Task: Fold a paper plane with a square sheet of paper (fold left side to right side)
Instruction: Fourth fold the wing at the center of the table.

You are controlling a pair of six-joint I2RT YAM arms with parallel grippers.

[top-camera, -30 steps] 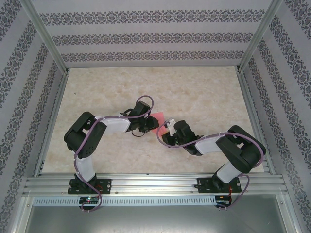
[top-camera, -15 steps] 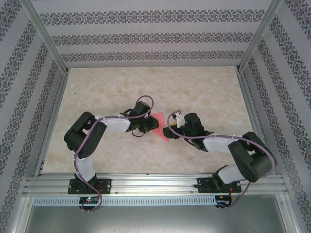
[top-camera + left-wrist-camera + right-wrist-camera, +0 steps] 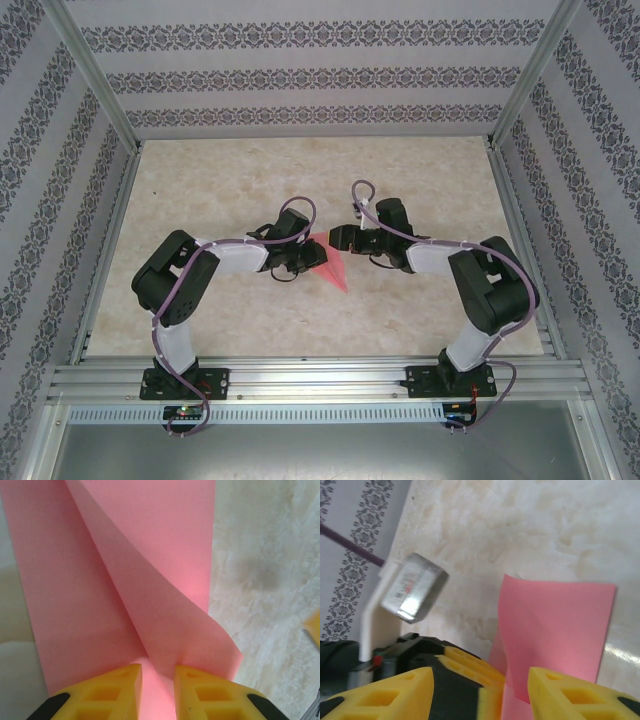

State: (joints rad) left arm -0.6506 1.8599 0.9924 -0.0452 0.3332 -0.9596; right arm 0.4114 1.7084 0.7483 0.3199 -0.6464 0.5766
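Thin pink-red square sheet of paper (image 3: 150, 570), part-folded with one flap lifting, is lying near the middle of the marbled beige table (image 3: 420, 180). Left gripper (image 3: 157, 668) is pinching its left edge between narrowed jaws, likely anchoring it. Right gripper (image 3: 480, 676) is hovering just beside it, jaws gaping, gripping nothing.

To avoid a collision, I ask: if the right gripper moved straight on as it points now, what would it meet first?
Most likely the pink paper, raised just ahead. The left gripper pinching it sits close beside, so which comes first is uncertain.
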